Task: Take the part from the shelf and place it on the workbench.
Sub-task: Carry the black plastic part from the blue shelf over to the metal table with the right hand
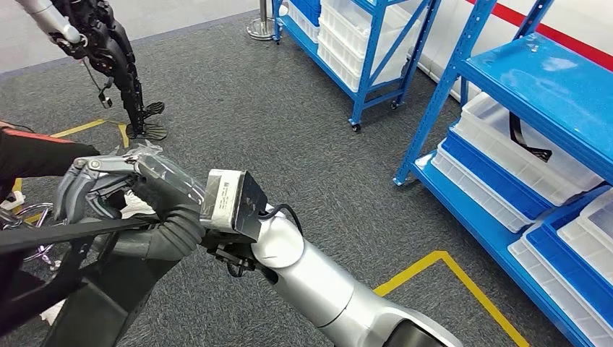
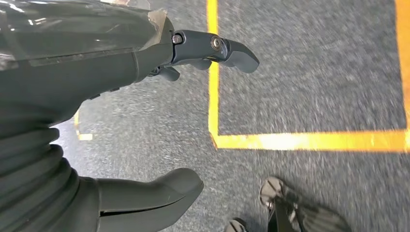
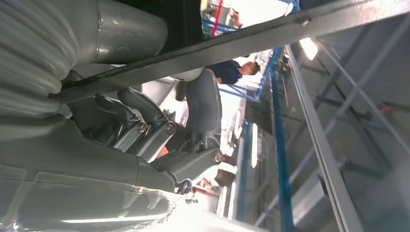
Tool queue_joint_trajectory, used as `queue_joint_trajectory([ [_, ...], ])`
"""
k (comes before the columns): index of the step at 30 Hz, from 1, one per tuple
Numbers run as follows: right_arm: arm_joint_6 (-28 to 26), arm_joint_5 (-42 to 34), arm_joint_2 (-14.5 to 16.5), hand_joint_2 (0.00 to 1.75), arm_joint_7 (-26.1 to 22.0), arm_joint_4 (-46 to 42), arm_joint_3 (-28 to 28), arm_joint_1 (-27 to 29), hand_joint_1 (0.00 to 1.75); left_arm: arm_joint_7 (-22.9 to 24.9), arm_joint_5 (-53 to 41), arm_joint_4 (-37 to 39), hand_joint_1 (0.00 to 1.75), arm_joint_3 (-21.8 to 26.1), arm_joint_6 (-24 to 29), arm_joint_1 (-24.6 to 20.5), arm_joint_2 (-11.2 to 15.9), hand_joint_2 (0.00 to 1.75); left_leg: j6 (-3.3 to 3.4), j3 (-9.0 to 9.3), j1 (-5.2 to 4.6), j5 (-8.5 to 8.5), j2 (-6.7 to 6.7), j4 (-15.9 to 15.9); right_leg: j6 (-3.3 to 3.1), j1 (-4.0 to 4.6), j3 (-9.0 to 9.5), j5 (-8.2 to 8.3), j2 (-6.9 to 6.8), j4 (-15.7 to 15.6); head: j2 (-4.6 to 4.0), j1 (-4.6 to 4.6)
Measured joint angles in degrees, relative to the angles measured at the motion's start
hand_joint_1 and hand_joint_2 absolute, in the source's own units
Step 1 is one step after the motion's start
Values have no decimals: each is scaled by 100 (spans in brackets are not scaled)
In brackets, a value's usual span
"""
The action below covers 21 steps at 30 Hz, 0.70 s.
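A black part point(image 1: 530, 142) lies in a white bin point(image 1: 506, 155) on the blue shelf point(image 1: 538, 76) at the right. My right arm reaches across to the left, away from the shelf. Its right hand point(image 1: 101, 184) hangs with fingers curled in beside a person's dark trouser leg. In the right wrist view the curled fingers point(image 3: 145, 118) and the raised thumb point(image 3: 203, 101) have a rigid black bar between them. My left hand point(image 2: 145, 121) hangs over the grey carpet, with fingers point(image 2: 217, 48) and thumb point(image 2: 164, 191) wide apart and nothing in it.
A black bar point(image 1: 65, 235) runs across at my right hand. A second blue rack point(image 1: 361, 43) with white bins stands at the back. Another robot's dark legs point(image 1: 123, 65) stand at the upper left. Yellow floor lines point(image 1: 441, 264) mark the carpet.
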Motion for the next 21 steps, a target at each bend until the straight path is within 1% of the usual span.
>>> queue_joint_trajectory([
  [1, -46, 66, -44, 175, -7, 32, -36, -9, 175, -93, -58, 0, 0, -5, -98, 6, 7, 175, 6, -7, -1, 8, -71, 0, 21, 0, -79, -17, 15, 144, 0, 1],
  [2, -96, 157, -96, 175, -24, 60, -93, -11, 175, -191, -119, 0, 0, -16, -196, 15, 18, 175, 7, -11, -2, 16, -143, 1, 53, -2, -50, 48, 26, 69, 0, 1],
  [3, -145, 259, -152, 175, -49, 82, -169, -11, 175, -286, -183, 0, 0, -36, -282, 25, 30, 175, 3, -11, -2, 25, -214, 1, 89, -3, 85, 181, 44, -215, 0, 1],
  [4, -183, 357, -202, 175, -78, 95, -254, -7, 175, -359, -235, 0, 0, -63, -340, 33, 42, 175, -8, -12, 1, 35, -278, 1, 112, -6, 307, 346, 123, -661, 0, 1],
  [5, -219, 459, -256, 175, -107, 101, -348, 7, 175, -424, -281, 0, 0, -92, -378, 38, 51, 175, -26, -16, -8, 42, -338, 7, 109, -5, 512, 487, 208, -1071, 0, -2],
  [6, -248, 544, -307, 175, -127, 97, -438, 36, 175, -472, -318, 0, 0, -120, -390, 43, 58, 175, -48, -22, -15, 49, -386, 10, 88, -1, 664, 590, 273, -1374, 0, -3],
  [7, -273, 607, -355, 175, -139, 80, -518, 82, 175, -508, -340, 0, 0, -145, -388, 51, 62, 175, -75, -30, -17, 57, -427, 10, 56, 8, 757, 645, 322, -1547, 0, -4],
  [8, -295, 657, -398, 175, -146, 51, -586, 140, 175, -536, -354, 0, 0, -165, -383, 61, 65, 175, -107, -37, -18, 67, -461, 4, 18, 22, 773, 664, 302, -1573, 0, -5],
  [9, -312, 690, -429, 175, -149, 10, -635, 197, 175, -552, -362, -1, 0, -182, -377, 74, 69, 175, -139, -50, -10, 78, -485, -4, -18, 14, 780, 688, 263, -1589, 0, -5],
  [10, -325, 709, -449, 175, -149, -33, -669, 245, 175, -561, -363, -1, 0, -195, -371, 84, 74, 175, -165, -72, -8, 62, -443, 17, -53, 2, 791, 711, 225, -1610, 0, -5],
  [11, -338, 722, -461, 175, -149, -73, -694, 280, 175, -569, -365, -1, 0, -205, -367, 89, 80, 175, -191, -125, -10, -13, -344, 116, -88, -19, 794, 734, 181, -1631, 0, -10],
  [12, -351, 730, -474, 175, -149, -109, -718, 309, 175, -575, -367, -1, 0, -216, -363, 87, 86, 175, -213, -224, -9, -146, -219, 325, -122, -40, 799, 750, 131, -1651, 0, -15],
  [13, -369, 738, -490, 175, -143, -139, -741, 343, 175, -581, -371, 0, 0, -230, -365, 83, 90, 175, -236, -368, -4, -327, -79, 640, -143, -41, 801, 753, 76, -1656, 0, -18],
  [14, -390, 749, -513, 175, -129, -175, -762, 391, 175, -589, -380, 0, 0, -247, -378, 79, 92, 175, -265, -546, 11, -513, 2, 1020, -158, -36, 798, 750, 14, -1656, 0, -22],
  [15, -411, 768, -536, 175, -107, -215, -776, 449, 175, -596, -389, 0, 0, -265, -398, 78, 94, 175, -291, -705, 30, -640, 39, 1350, -167, -29, 794, 747, -51, -1656, 0, -21],
  [16, -432, 790, -554, 175, -80, -255, -783, 506, 175, -608, -399, 0, 0, -277, -430, 81, 97, 175, -315, -799, 49, -684, 64, 1539, -170, -25, 788, 743, -115, -1654, 0, -21],
  [17, -453, 816, -566, 175, -51, -299, -786, 552, 175, -625, -408, 0, 0, -285, -473, 87, 103, 175, -336, -791, 70, -630, 91, 1529, -168, -26, 784, 737, -172, -1653, 0, -21],
  [18, -471, 846, -570, 175, -20, -344, -786, 577, 175, -645, -414, 0, 0, -289, -515, 92, 111, 175, -352, -670, 90, -492, 131, 1304, -162, -29, 784, 732, -220, -1651, 0, -21],
  [19, -489, 873, -571, 175, 10, -390, -785, 584, 175, -669, -420, -1, 0, -291, -557, 94, 122, 175, -361, -456, 106, -311, 226, 919, -146, -32, 790, 720, -264, -1649, 0, -22],
  [20, -506, 894, -571, 175, 38, -437, -784, 578, 175, -690, -424, -1, 0, -296, -593, 89, 130, 175, -365, -242, 97, -178, 347, 535, -119, -11, 796, 702, -303, -1642, 0, -23],
  [21, -521, 917, -571, 175, 71, -478, -785, 564, 175, -703, -428, -1, 0, -303, -615, 81, 135, 175, -344, -81, 85, -90, 427, 240, -89, 12, 803, 685, -342, -1636, 0, -17],
])
